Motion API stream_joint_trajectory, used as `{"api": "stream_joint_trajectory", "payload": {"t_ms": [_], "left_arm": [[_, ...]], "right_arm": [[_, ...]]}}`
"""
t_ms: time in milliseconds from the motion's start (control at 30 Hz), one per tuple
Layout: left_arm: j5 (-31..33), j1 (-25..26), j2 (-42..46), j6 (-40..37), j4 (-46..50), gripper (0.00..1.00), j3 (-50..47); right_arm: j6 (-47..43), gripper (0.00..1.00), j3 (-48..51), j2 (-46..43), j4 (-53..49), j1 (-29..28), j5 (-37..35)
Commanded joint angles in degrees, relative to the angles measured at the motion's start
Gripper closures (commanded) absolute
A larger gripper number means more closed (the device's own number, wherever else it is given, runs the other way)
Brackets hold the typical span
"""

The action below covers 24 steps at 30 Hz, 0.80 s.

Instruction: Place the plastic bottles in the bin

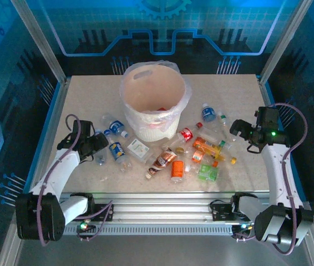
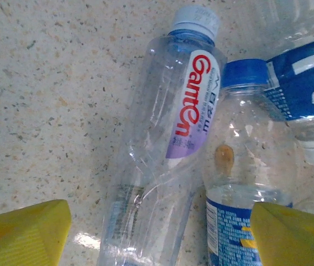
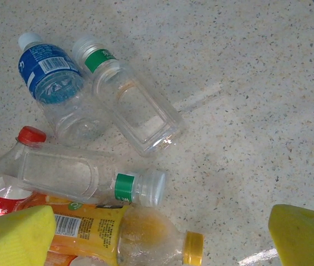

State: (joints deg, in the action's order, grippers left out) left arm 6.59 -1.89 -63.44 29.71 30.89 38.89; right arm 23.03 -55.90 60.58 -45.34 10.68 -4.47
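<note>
You've most of the job left: bottles (image 1: 177, 169) litter the surface (image 1: 90, 94) around the bin (image 1: 146, 126), with your left hand (image 2: 158, 206) and right hand (image 3: 161, 213) spread, holding nothing.

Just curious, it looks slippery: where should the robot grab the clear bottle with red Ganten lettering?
Likely the narrowed middle of the Ganten bottle, from above: it lies flat, long sides facing the open left gripper. The blue-capped bottle beside it leaves little room.

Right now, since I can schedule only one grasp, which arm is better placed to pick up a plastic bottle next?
Left, probably. The left gripper sits low, its open jaws either side of the clear plastic bottle with the red-lettered label. The right gripper hangs open farther above its bottles.
</note>
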Motion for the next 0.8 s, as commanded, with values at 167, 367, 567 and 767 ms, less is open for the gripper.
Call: {"api": "stream_joint_trajectory", "payload": {"t_ms": [167,367,567,767], "left_arm": [[-5.5,-3.4,-4.1,3.0,-8.4,0.17,-3.1],[-5.4,-4.6,-7.0,4.2,-10.7,0.18,-3.8],[-4.7,-5.7,-9.1,6.6,-12.6,0.23,-5.0],[-3.0,-5.8,-11.1,8.3,-13.5,0.26,-5.8]], "right_arm": [[1.2,0.0,1.2,-0.6,0.5,0.8,-0.4],[1.1,0.0,1.2,-0.6,0.4,0.8,-0.5],[1.2,0.0,1.4,-1.1,0.2,0.8,-0.5],[1.0,0.0,1.2,-1.4,-0.1,0.8,-0.6]]}}
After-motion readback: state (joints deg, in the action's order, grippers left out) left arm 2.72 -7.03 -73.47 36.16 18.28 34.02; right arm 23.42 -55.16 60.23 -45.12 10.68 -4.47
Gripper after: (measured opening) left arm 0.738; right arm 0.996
